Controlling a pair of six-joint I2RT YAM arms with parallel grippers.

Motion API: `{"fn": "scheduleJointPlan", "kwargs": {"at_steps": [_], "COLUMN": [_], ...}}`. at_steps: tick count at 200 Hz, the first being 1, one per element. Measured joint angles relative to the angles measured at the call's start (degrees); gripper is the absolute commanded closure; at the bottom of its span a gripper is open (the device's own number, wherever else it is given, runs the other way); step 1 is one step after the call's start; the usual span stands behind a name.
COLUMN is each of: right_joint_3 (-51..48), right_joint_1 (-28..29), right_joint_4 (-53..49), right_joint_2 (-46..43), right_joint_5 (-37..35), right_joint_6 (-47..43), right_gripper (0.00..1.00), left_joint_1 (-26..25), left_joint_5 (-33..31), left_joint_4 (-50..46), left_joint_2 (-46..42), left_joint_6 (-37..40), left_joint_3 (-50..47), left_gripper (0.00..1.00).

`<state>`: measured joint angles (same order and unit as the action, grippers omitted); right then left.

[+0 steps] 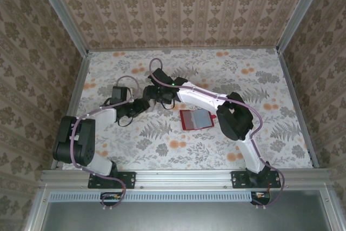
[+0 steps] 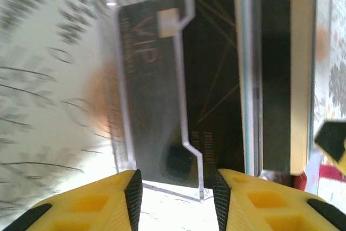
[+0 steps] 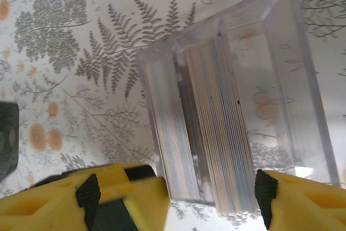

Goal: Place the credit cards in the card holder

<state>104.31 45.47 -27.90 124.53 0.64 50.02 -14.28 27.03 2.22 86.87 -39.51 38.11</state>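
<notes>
Though it blurs, black card [image 2: 151,112], seemingly lettered VIP

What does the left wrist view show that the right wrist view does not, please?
Left wrist view: the dark faces of the cards, one lettered VIP, with thin gold lines, and the left gripper open in front of them. Right wrist view: the stack seen edge-on, a sharp fern print on the table, and the right gripper with one finger on either side. Both: a clear box holding cards, yellow fingers and the patterned table.
</notes>
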Motion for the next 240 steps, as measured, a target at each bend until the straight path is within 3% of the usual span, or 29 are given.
{"fn": "scheduleJointPlan", "kwargs": {"at_steps": [63,121,151,240], "right_joint_3": [-0.2,5.1,7.5,12.7], "right_joint_1": [-4.6,-5.4,-5.3,-4.9], "right_joint_4": [-1.0,-5.1,-6.5,-9.7], "right_joint_2": [-0.1,1.1,2.7,8.0], "right_joint_5": [4.2,9.2,9.2,10.6], "right_joint_6": [-8.7,-20.5,-23.1,-26.1], "right_gripper": [0.25,0.30,0.30,0.31], "left_joint_1": [-2.1,2.7,5.0,5.0], "left_joint_5": [-0.9,-3.0,-3.7,-3.5], "left_joint_4": [-2.6,-7.8,-10.1,-9.3], "left_joint_2": [-2.0,-14.0,-12.6,-5.4], "left_joint_6": [-0.8,-0.3,0.1,0.5], "left_joint_3": [0.5,-2.2,-3.1,-2.5], "left_gripper": [0.57,0.63,0.67,0.71]}}
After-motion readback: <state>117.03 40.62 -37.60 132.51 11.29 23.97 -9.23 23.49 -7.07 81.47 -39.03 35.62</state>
